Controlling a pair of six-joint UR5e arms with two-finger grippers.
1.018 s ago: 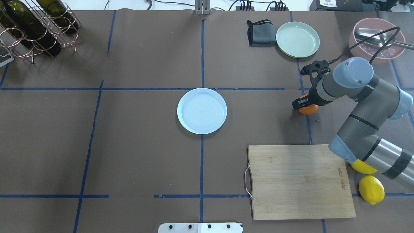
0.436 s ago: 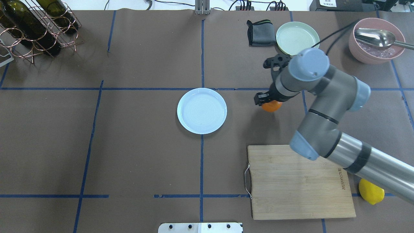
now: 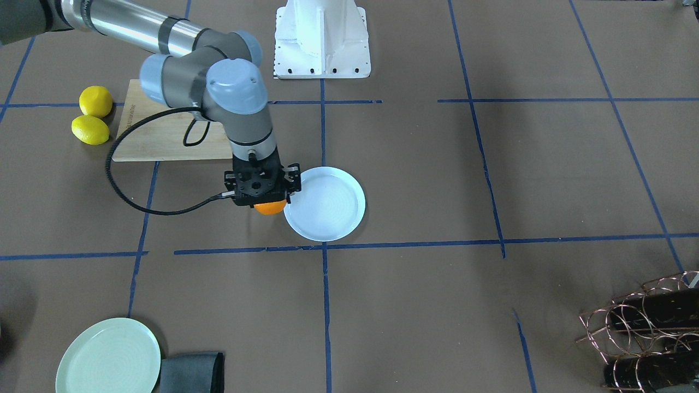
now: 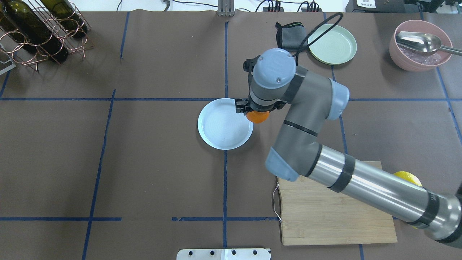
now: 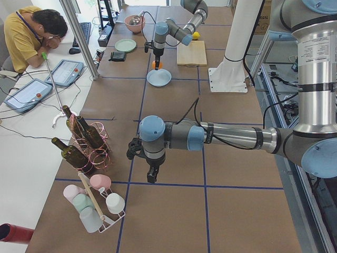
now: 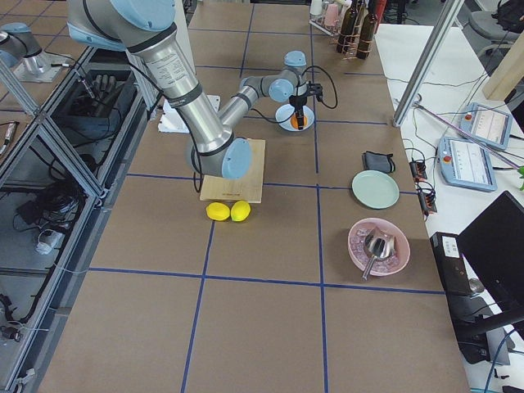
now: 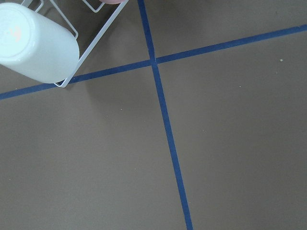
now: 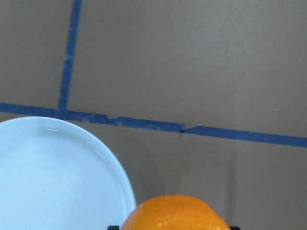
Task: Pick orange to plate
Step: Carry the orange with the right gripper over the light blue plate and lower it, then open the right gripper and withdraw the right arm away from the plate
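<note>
Right gripper (image 4: 257, 110), pointing straight down, is clamped on the orange (image 4: 257, 117), which hangs at the rim of the plate (image 4: 222, 126), on the side toward the cutting board (image 4: 332, 206).

Step in hand: the carry. The fruit is gripped and appears lifted, but it is not yet over the plate's well.

Next move, as judged: a short traverse toward the plate's centre, a descent close to the well, then parting of the jaws. Let go at the rim or from a height, a round fruit could roll off the shallow lip.

Views compared: overhead, the wrist joint (image 4: 274, 68) hides most of the gripper, and the orange seems to overlap the rim. The right wrist camera is clearer: the orange (image 8: 175, 213) sits just beside the plate (image 8: 53, 182), mostly over bare table (image 8: 192, 72). The front-facing view agrees, with the fruit (image 3: 270, 207) just outside the rim.

Left gripper (image 5: 151, 173) shows only in the left-end view, well apart from the plate; whether its fingers are apart or together cannot be told. Its wrist camera gives only tape lines (image 7: 165, 124) and a white cup (image 7: 33, 43).
</note>
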